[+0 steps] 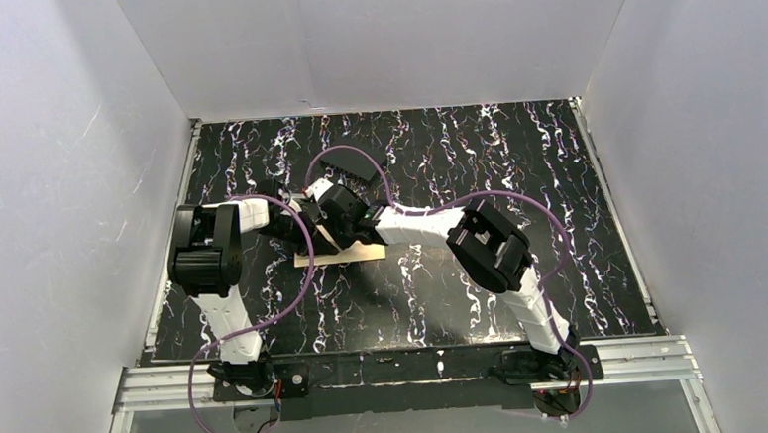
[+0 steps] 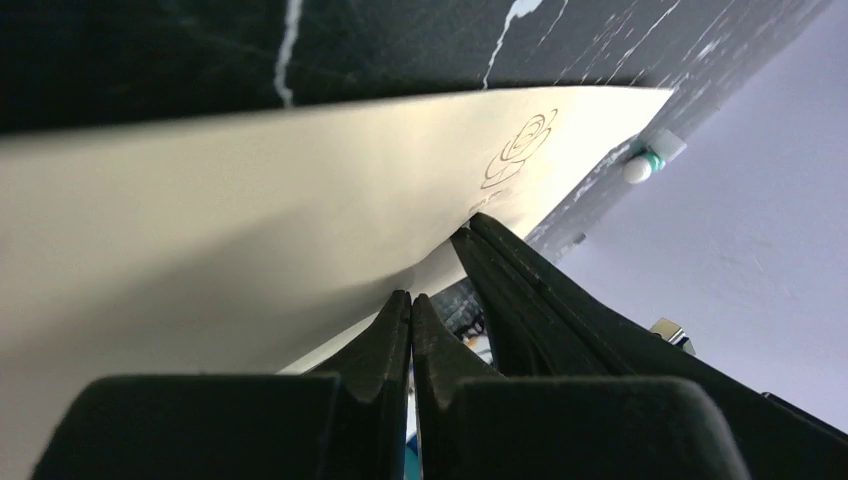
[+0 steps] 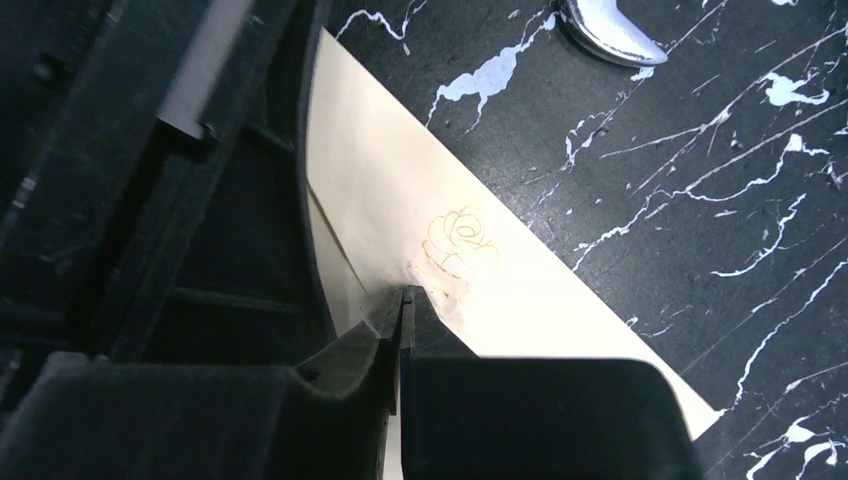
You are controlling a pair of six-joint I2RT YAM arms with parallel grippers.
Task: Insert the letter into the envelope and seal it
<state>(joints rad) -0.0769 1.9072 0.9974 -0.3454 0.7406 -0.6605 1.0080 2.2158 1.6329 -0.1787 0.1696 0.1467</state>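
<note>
Envelope (image 1: 347, 255) half hidden; left hand (image 2: 411, 305), right hand (image 3: 403, 300) closed, seemingly pressing.

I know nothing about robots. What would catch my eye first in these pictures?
Two black-and-white arms lean in from either side and meet mid-table over a cream envelope. The left gripper and the right gripper both have their fingers closed, tips at the paper. Next comes a small outlined rose drawn on the envelope beside the right gripper's tip, pale against the black table with its white veining.
</note>
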